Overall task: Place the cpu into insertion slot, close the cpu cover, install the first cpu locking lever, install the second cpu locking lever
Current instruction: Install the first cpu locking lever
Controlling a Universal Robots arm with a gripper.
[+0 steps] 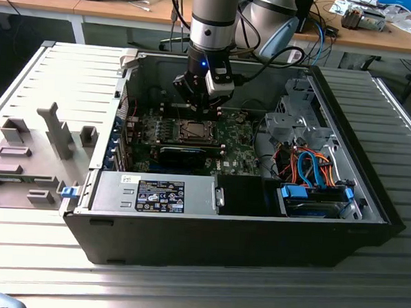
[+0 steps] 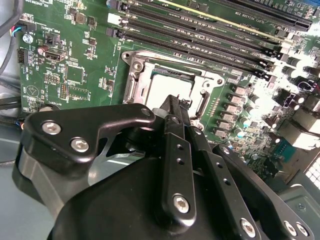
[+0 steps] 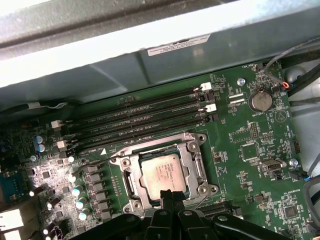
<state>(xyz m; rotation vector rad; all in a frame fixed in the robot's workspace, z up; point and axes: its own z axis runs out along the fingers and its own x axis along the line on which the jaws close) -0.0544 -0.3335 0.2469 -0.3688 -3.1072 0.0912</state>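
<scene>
Black end effector (image 3: pixel 170 196), its fingers pressed together, is hovering at the edge of the small flat silver-grey cpu (image 3: pixel 162 172), which is sitting in the silvery-rimmed insertion slot (image 3: pixel 131 172). Light, rigid and probably fragile, it is likely wanting edge-only handling.

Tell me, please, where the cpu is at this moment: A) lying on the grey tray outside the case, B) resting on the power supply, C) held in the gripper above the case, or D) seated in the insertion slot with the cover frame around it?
D: in the first wrist view the cpu sits in the insertion slot, with the cpu cover framing it and the gripper at its edge.
</scene>
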